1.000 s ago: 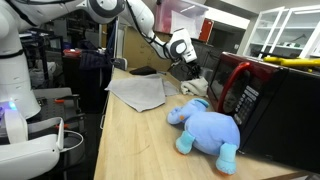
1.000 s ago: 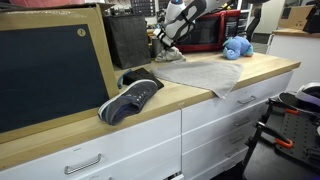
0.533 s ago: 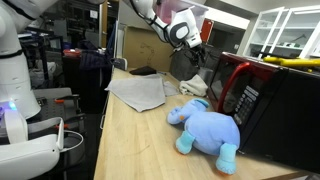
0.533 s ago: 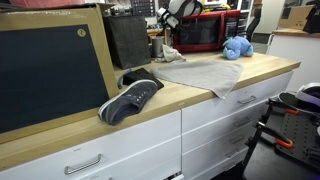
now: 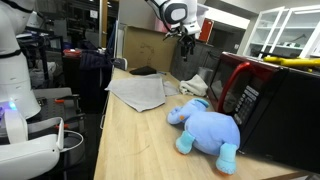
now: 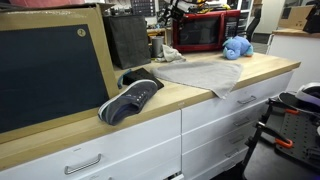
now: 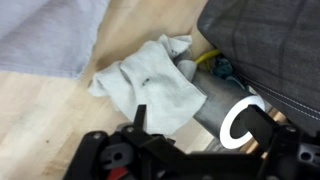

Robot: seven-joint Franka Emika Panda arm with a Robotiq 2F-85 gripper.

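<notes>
Gripper hanging empty, jaws wide open; crumpled white cloth well below it; arm reaching overhead, wrist turned downward.

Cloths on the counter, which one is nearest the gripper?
The small white crumpled cloth by the red microwave, directly below the gripper. The large grey cloth lies spread flat, farther off.

Mid-frame in the wrist view, crumpled off-white cloth rag: soft, matt, creased. Under it, pale wooden worktop, smooth, faint grain. Upper right, dark grey woven fabric, finely checked. In an exterior view, fuzzy blue plush elephant beside glossy red microwave.
</notes>
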